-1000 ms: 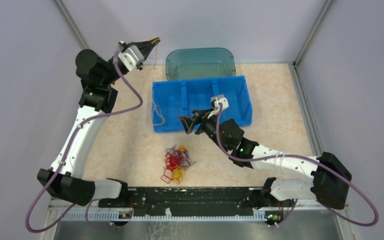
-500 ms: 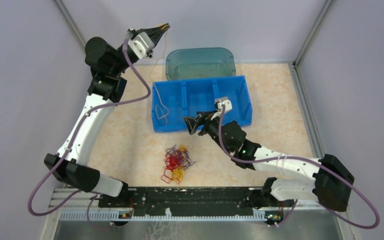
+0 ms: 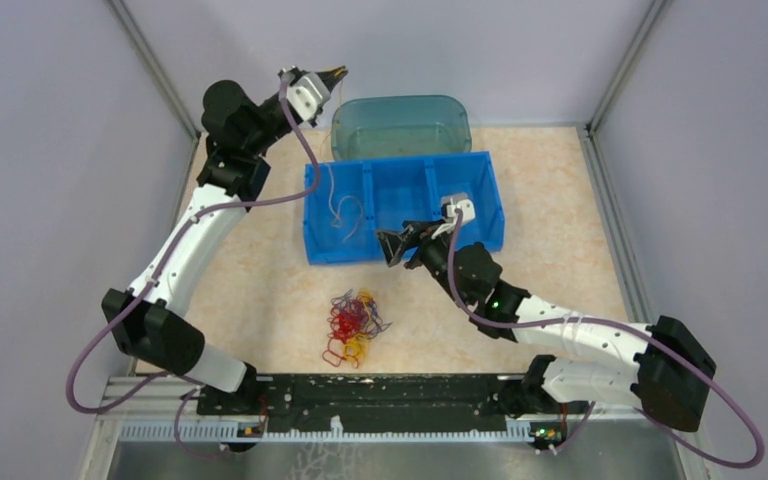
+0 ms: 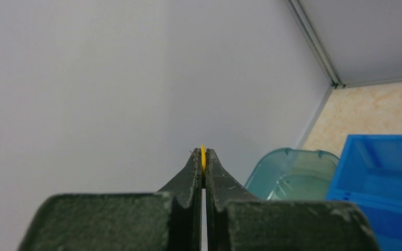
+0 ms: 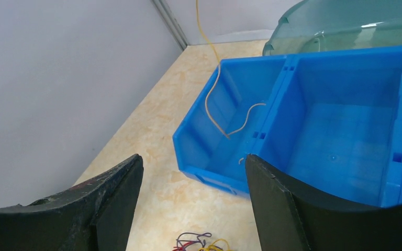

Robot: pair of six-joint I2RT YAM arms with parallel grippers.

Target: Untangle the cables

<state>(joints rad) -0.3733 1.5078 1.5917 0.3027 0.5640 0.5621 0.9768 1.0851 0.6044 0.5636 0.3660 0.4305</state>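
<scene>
1. I am looking down on a beige marbled table [image 3: 260,290] boxed in by pale lavender walls [image 3: 50,150] on the left, back and right. Metal corner posts [image 3: 150,60] rise at both back corners.
2. The blue bin [image 3: 346,251] sits mid-table, and the teal tub [image 3: 400,125] is right behind its back rim; I cannot tell if they touch.
3. For open room, I see bare table between the bin and the right wall, and a narrower strip along the left wall under the left arm.
4. The black base bar [image 3: 380,392] carrying both arms takes up the near edge.
5. The cables [image 3: 352,326] lie on the table as one clump of red, yellow and dark strands. They sit between the bin's front wall and the base bar, apart from both.
6. The left gripper [image 3: 337,73] is raised high toward the back wall, near the tub's left end in the overhead view. My left wrist camera shows its jaws pressed together on a yellow strand [image 4: 203,151].
7. That strand hangs down into the bin's left compartment.
8. The right gripper [image 3: 390,243] hovers at the bin's front wall with its jaws spread wide.
9. I count two arms, one bin with three compartments, one tub, one clump and one separated strand.
10. A green light [image 3: 496,302] glows on the right arm.
</scene>
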